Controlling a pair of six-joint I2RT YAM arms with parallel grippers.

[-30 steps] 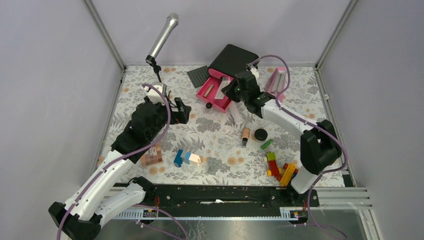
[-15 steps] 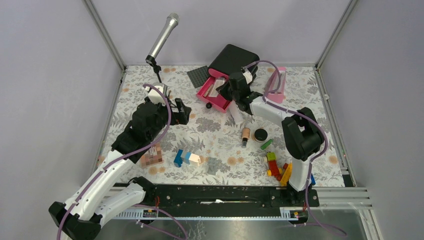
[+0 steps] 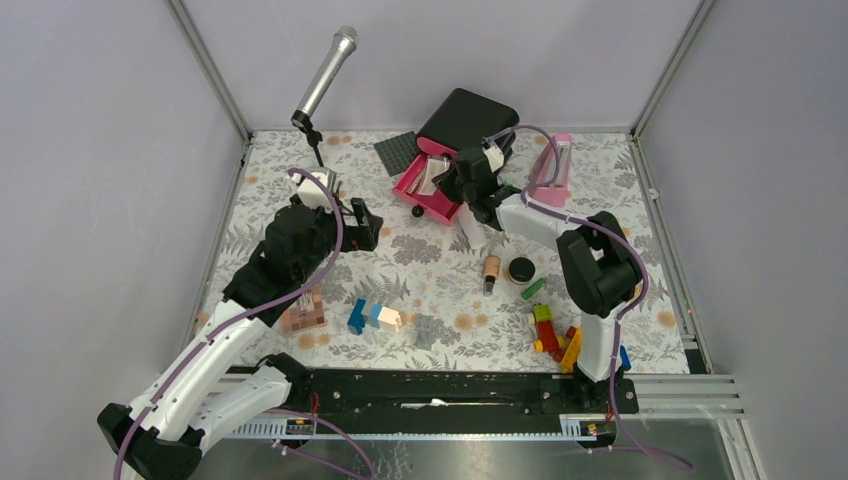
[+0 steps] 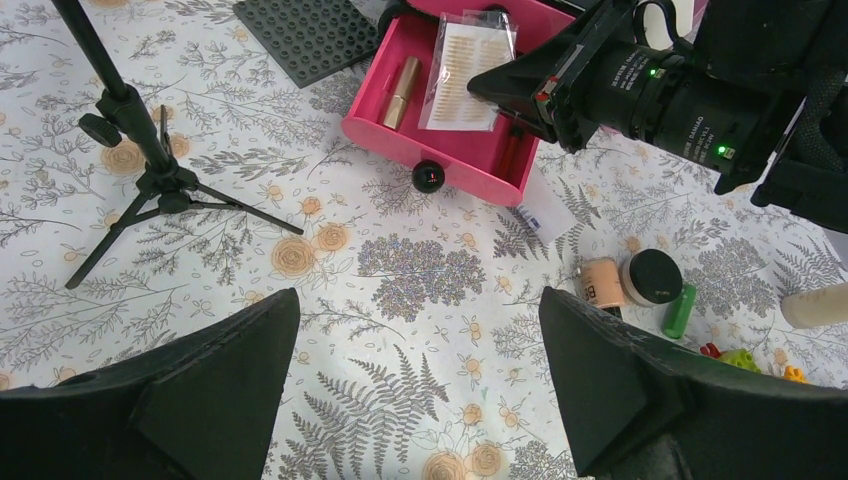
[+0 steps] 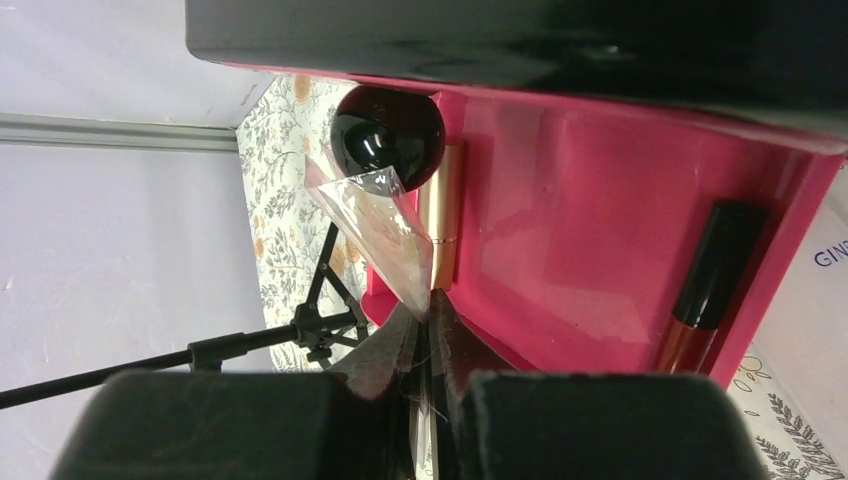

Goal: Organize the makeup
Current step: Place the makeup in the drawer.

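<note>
- Pinched tight, the right claw [image 5: 425,320] holds a clear packet [image 5: 375,235] by one edge over the open pink drawer [image 4: 440,170]. That grip looks chosen so the flimsy sleeve can drop flat inside once released. Whether its far end already touches the drawer floor cannot be told.
- Inside the drawer, a rose-gold lipstick [image 4: 402,78] lies along one side wall and a black-capped red lip gloss tube along the opposite one. The middle is left free for the packet.
- Just in front of the drawer lies a white tube [image 3: 470,228]. Farther out from the drawer's front, a peach bottle [image 3: 491,270] and a round black compact [image 3: 521,269] rest side by side, not yet collected.
- Well away from the drawer, toward the arms' bases, a brown square palette [image 3: 302,312] sits alone on the flowered cloth.
- Jaws spread wide and empty, the left claw [image 3: 365,222] hangs over the cloth off to one side of the drawer, apparently parked clear of the working arm.
- By the look of it, the sorting is under half done. The packet may catch on the drawer's rim if it is let go too high.
</note>
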